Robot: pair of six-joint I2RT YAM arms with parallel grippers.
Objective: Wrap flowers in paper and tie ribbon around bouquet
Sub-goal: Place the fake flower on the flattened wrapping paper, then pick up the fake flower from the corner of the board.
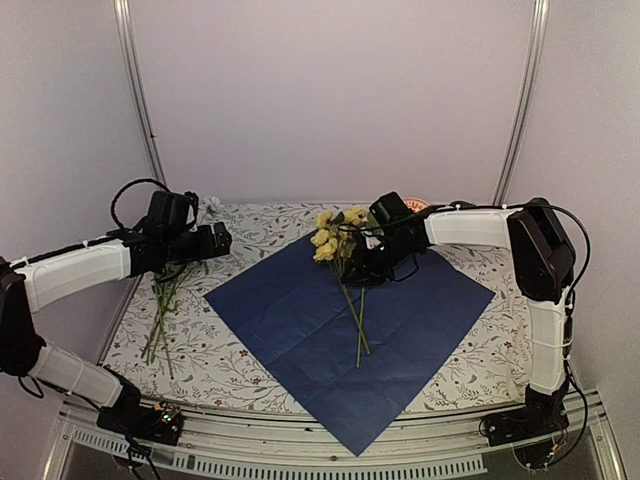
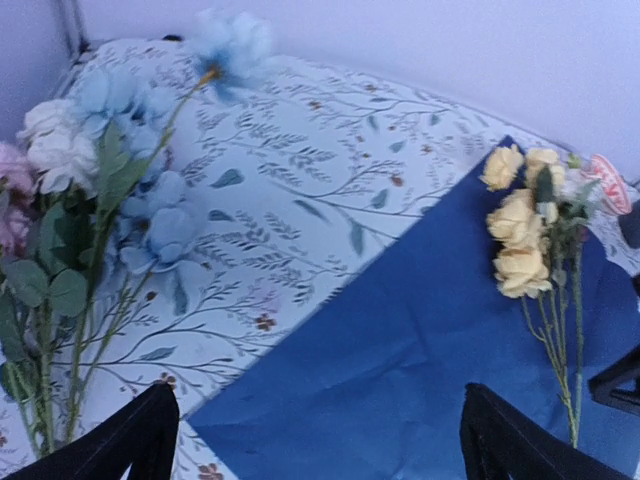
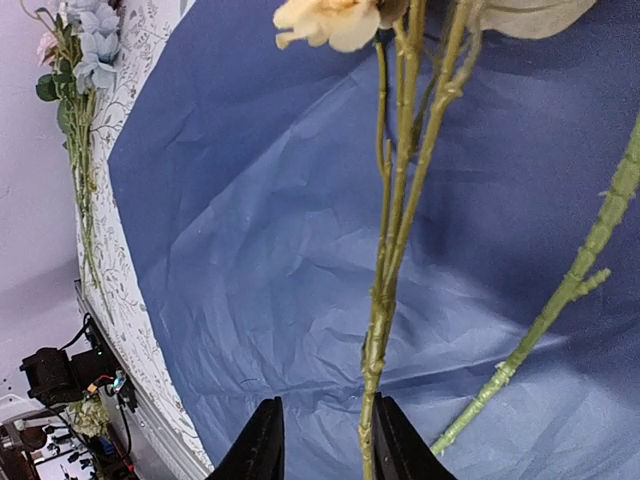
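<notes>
Two right fingers [image 3: 262, 448] astride one flower stem [image 3: 386, 290], unseen overhead.

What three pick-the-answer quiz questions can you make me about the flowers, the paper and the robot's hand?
1. Where are the yellow flowers?
A. in a vase
B. on the paper
C. in a basket

2. What colour is the side of the paper that faces up?
A. dark navy
B. red
C. green

3. How is the left gripper?
A. shut on a stem
B. shut on a ribbon
C. wide open, holding nothing

Answers:
1 B: the stems stretch across the sheet in the top view.
2 A: the whole sheet shows dark navy in every view.
3 C: in the left wrist view its two fingers stand far apart with nothing between them.
</notes>
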